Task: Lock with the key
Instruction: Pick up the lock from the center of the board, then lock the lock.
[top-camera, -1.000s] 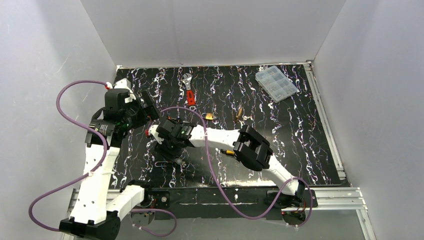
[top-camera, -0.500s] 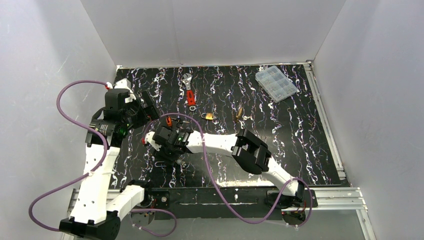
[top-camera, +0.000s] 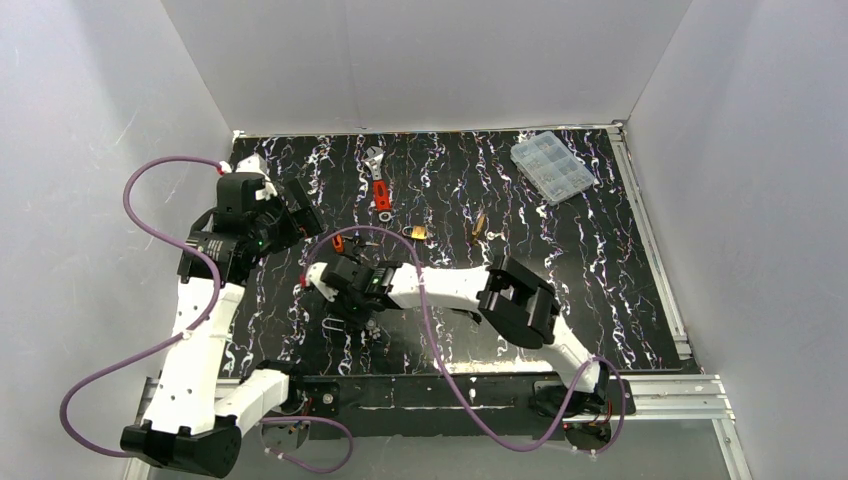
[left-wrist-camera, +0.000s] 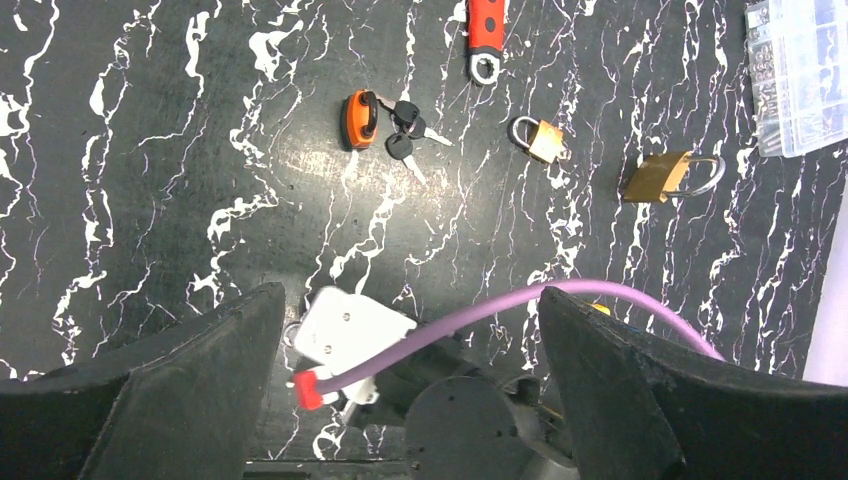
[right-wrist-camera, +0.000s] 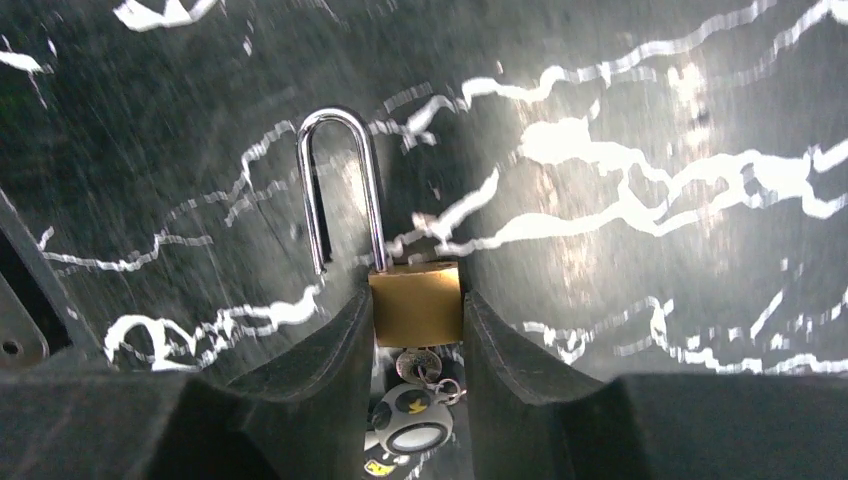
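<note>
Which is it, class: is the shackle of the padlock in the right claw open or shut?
Open: one leg of the shackle enters the padlock's brass body; the other leg ends free beside it.

No legible text anywhere. Key fob below the padlock carries a mark, too blurred to read.

The black tabletop carried white marble veins; the brass-bodied padlock had a silver shackle; the adjustable wrench had a red handle.
</note>
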